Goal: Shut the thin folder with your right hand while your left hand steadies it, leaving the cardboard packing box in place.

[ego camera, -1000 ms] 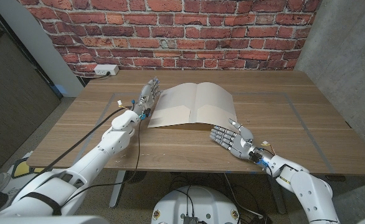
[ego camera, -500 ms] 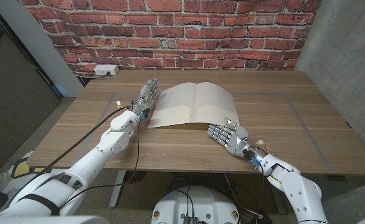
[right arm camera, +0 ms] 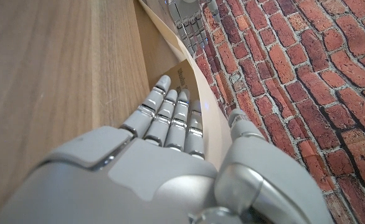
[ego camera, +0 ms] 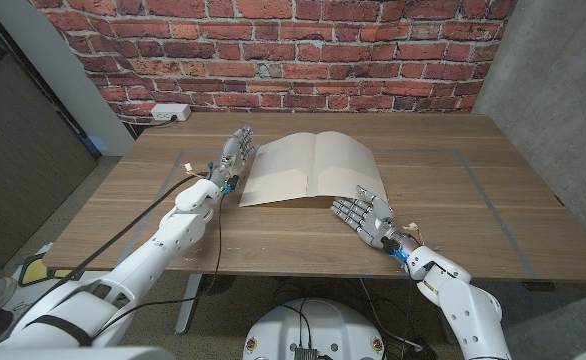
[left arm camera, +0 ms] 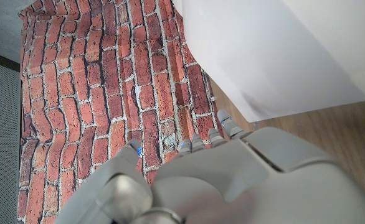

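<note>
The thin folder (ego camera: 311,168) lies open on the table (ego camera: 123,200). Left robot hand (ego camera: 235,152) touches its left edge, fingers straight; right robot hand (ego camera: 365,217), fingers side by side, at its near right corner.

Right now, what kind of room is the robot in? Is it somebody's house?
Probably a lab or workshop, not a house. A bare wooden table stands against a brick-print cloth backdrop beside a concrete wall, with a power strip at the back and cables trailing off the robot's left arm.
</note>
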Action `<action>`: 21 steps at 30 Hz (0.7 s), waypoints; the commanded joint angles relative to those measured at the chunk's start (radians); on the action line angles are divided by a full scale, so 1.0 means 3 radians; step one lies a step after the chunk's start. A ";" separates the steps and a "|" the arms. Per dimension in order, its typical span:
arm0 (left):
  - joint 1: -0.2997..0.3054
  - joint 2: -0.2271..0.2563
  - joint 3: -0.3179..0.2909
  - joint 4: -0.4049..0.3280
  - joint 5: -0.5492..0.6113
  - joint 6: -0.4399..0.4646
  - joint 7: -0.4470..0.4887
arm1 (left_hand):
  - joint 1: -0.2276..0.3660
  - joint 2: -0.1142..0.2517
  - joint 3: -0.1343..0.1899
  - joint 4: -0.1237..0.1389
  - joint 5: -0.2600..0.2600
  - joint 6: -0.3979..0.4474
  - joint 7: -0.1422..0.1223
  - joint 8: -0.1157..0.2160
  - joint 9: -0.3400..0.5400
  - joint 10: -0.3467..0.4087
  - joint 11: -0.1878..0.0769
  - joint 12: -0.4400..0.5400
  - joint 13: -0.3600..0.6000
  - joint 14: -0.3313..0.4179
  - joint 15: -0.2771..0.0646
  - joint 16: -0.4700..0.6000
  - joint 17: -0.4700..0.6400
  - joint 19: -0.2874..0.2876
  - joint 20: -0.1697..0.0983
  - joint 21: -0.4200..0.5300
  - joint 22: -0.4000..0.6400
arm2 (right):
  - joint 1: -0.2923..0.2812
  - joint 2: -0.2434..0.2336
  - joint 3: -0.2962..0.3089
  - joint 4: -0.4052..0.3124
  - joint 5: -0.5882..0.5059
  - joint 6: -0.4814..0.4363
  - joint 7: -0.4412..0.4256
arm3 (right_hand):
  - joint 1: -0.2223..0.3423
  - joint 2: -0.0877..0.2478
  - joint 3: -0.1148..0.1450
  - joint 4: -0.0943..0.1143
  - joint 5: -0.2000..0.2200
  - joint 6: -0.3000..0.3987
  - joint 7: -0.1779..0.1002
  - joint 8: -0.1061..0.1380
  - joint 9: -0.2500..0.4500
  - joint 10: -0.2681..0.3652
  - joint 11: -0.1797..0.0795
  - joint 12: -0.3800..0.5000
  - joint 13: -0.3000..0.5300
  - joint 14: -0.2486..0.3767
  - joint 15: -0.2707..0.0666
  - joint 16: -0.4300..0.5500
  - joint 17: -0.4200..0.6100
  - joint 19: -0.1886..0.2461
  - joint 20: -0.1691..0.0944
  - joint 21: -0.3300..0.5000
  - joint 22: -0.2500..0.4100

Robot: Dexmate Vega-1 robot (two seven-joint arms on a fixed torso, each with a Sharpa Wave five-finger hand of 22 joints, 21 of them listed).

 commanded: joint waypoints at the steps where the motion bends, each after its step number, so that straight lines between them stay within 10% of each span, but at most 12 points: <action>1: 0.0039 0.0026 -0.0020 -0.0035 -0.0020 0.0003 0.0007 | 0.0006 0.0094 0.0010 -0.0003 0.0011 0.0005 -0.0007 0.0007 0.0005 -0.0018 0.0006 0.0015 0.0012 -0.0031 -0.0049 0.0011 0.0008 -0.0033 -0.0142 -0.0008 0.0013 | -0.0030 0.0083 -0.0160 0.0065 -0.0236 0.0570 -0.0283 | 0.0027 -0.0008 -0.0035 -0.0011 -0.0012 -0.0046 -0.0010 -0.0030 0.0006 -0.0027 -0.0025 -0.0026 -0.0004 -0.0058 -0.0144 -0.0008 0.0011 -0.0062 -0.0209 -0.0024 0.0015; 13: 0.0033 0.0014 -0.0022 0.0009 -0.0036 0.0001 -0.0014 | 0.0005 0.0092 0.0010 -0.0004 0.0010 0.0005 -0.0010 0.0006 0.0005 -0.0019 0.0005 0.0015 0.0012 -0.0028 -0.0047 0.0011 0.0008 -0.0026 -0.0139 -0.0020 0.0014 | 0.0005 0.0218 -0.0215 0.0042 -0.0217 0.0553 -0.0732 | 0.0206 0.0085 -0.0014 -0.0072 0.0002 0.0048 -0.0056 -0.0016 0.0006 0.0093 -0.0075 -0.0003 -0.0004 0.0080 -0.0239 0.0065 0.0002 0.0077 -0.0330 0.0050 0.0025; 21: 0.0009 -0.0003 -0.0020 0.0061 -0.0033 -0.0021 -0.0030 | 0.0003 0.0091 0.0009 -0.0004 0.0010 0.0002 -0.0007 0.0005 0.0005 -0.0021 0.0006 0.0014 0.0012 -0.0030 -0.0046 0.0010 0.0008 -0.0024 -0.0136 -0.0027 0.0014 | 0.0019 0.0314 -0.0267 -0.0084 -0.0354 0.0423 -0.1152 | 0.0666 0.0099 0.0019 -0.0084 0.0023 0.0710 -0.0137 0.0170 0.0013 0.0888 -0.0136 0.0147 0.0018 0.1397 -0.0564 0.0666 0.0280 0.0490 -0.0414 0.0701 0.0446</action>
